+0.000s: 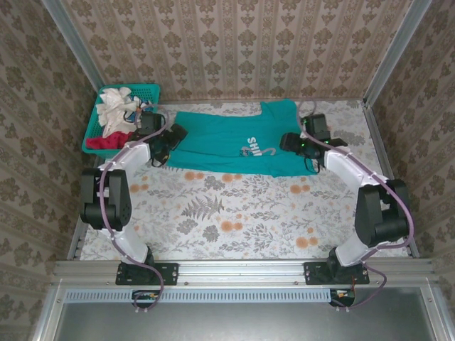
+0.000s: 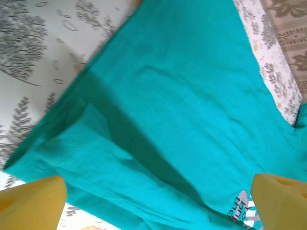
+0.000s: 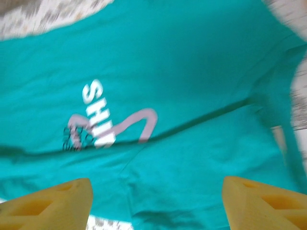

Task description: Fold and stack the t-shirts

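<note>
- The near half of the table (image 1: 234, 213) is bare, with no folded pile on it.
- Left claw (image 1: 173, 136) is at the 9 o'clock end of the teal shirt (image 1: 220, 142). Its wrist view shows yellow fingers (image 2: 33, 199) spread wide over the cloth with nothing pinched between them.
- Right claw (image 1: 290, 142) is at the shirt's 3 o'clock end. Its fingers (image 3: 48, 203) are also well apart above the cloth, gripping nothing.
- The teal shirt lies flat across the far half of the table, at 12 o'clock from the table's middle, stretched between the two claws. The white lettering (image 3: 96, 108) faces up.
- Both wrist views show a doubled layer with a straight edge running across the cloth. I judge one lengthwise fold is in place, but the shirt is long and not yet a compact packet.
- The basket (image 1: 146, 89) sits at 10 o'clock in the far left corner. It holds a white shirt (image 1: 114, 106) and a red shirt (image 1: 106, 141), both crumpled.
- Progress looks early. The first shirt is part-folded, two wait in the basket, and stacking has not begun.
</note>
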{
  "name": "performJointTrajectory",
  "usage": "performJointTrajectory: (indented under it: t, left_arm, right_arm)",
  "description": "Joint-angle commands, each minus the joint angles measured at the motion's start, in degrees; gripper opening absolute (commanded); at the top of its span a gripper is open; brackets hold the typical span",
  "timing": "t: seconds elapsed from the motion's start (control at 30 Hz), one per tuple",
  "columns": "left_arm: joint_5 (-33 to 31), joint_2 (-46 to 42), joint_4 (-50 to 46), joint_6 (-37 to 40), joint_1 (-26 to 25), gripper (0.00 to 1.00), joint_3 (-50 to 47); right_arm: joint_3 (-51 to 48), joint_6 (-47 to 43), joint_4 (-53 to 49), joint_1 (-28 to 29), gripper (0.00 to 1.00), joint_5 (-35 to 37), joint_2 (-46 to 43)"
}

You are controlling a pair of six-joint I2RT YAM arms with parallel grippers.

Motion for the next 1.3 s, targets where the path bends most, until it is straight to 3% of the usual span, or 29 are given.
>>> performJointTrajectory:
  t: [0.0, 0.17, 0.5, 0.67, 0.73, 1.0, 1.27]
  left_arm:
    - [0.5, 0.6, 1.8, -2.0, -0.7, 1.0, -2.3]
    - [-0.8, 2.5, -0.1, -2.9, -1.2, 1.0, -1.3]
    - [0.2, 4.2, 0.7, -4.7, -1.2, 0.99, -1.4]
    - [0.0, 3.4, 0.7, -4.5, -1.2, 0.98, -1.9]
    - [0.0, 3.2, 0.7, -4.5, -1.2, 0.98, -2.0]
    - [-0.3, 3.7, 2.0, -5.2, -0.8, 0.96, -1.5]
    - [-1.0, 6.3, 1.6, -6.0, -0.4, 0.81, 1.3]
  right_arm:
    - [-2.0, -2.8, -3.4, 5.3, 0.7, 1.4, 0.8]
    - [-2.6, -3.0, -5.6, 10.3, 0.61, 2.8, 3.6]
    - [-0.3, -1.2, -8.0, 11.0, 0.42, 5.5, 10.9]
    - [1.8, -1.6, -8.3, 10.9, 0.08, 8.1, 11.8]
    - [2.8, -2.1, -8.1, 10.8, 0.0, 8.9, 11.5]
    - [7.6, -3.7, -6.2, 9.1, 0.0, 11.0, 12.7]
    - [12.7, -5.0, -5.4, 6.7, 0.0, 10.6, 14.7]
